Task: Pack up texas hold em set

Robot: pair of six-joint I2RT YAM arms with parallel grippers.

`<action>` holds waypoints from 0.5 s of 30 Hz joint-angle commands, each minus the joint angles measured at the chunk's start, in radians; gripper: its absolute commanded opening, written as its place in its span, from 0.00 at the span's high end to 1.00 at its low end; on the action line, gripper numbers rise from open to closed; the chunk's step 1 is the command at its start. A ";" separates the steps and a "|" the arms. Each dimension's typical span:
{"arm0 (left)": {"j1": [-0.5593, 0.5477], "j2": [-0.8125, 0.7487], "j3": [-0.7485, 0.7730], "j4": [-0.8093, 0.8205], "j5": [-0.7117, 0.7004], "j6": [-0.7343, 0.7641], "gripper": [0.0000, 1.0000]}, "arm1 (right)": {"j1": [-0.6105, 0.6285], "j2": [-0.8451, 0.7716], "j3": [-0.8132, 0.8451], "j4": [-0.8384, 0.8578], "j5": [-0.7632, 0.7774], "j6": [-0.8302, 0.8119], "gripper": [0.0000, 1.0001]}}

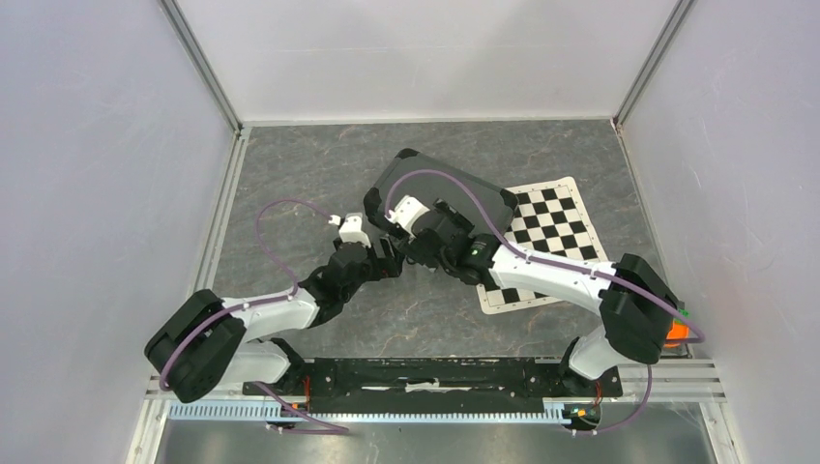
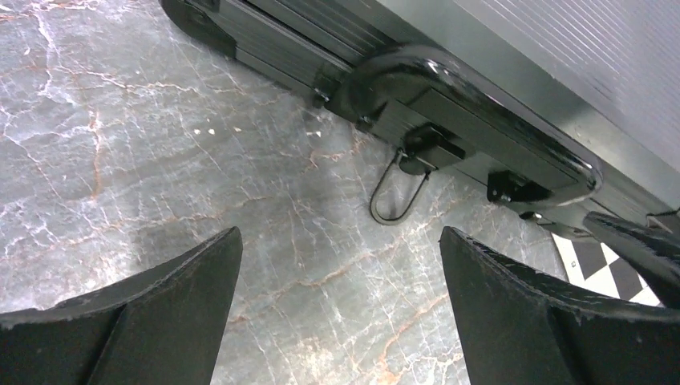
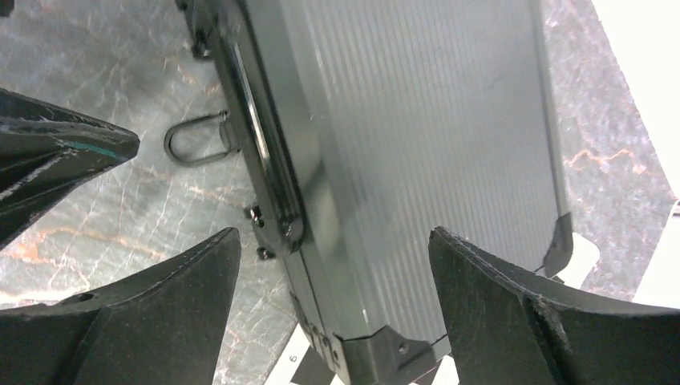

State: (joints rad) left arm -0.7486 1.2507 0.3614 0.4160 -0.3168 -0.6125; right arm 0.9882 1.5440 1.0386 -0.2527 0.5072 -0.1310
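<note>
The left jaws hung wide apart, empty, just above the marble tabletop, facing the black case and its handle. The right jaws were spread wide too, gripping nothing, over the lid's corner. The case lay shut on the tabletop, one end over the checkered mat, a wire loop dangling beside the handle.

We see the left arm and right arm meet at a black case beside the checkered mat on the counter.

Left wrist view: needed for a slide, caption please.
Open left gripper over the marbled tabletop, facing the handle and latch of the closed black case.
</note>
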 commanded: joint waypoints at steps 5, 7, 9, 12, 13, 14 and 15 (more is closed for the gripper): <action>0.063 0.075 0.000 0.142 0.150 0.009 0.05 | -0.046 0.086 0.116 -0.003 -0.050 -0.019 0.08; 0.063 0.081 0.006 0.143 0.161 0.018 0.05 | -0.068 0.092 0.101 0.014 -0.096 -0.012 0.09; 0.063 0.079 0.007 0.137 0.161 0.030 0.04 | -0.089 0.101 0.088 0.019 -0.123 -0.009 0.09; 0.063 0.083 0.015 0.125 0.166 0.049 0.04 | -0.120 0.119 0.076 0.027 -0.135 0.001 0.12; 0.063 0.086 0.018 0.122 0.167 0.053 0.04 | -0.130 0.120 0.070 0.033 -0.145 0.006 0.14; 0.063 0.094 0.022 0.122 0.170 0.056 0.04 | -0.139 0.118 0.063 0.044 -0.161 0.011 0.18; 0.062 0.103 0.025 0.124 0.176 0.060 0.05 | -0.150 0.113 0.051 0.053 -0.181 0.016 0.20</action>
State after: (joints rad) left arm -0.6895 1.3296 0.3599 0.4961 -0.1692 -0.6079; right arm 0.8818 1.6527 1.1175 -0.2481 0.3645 -0.1307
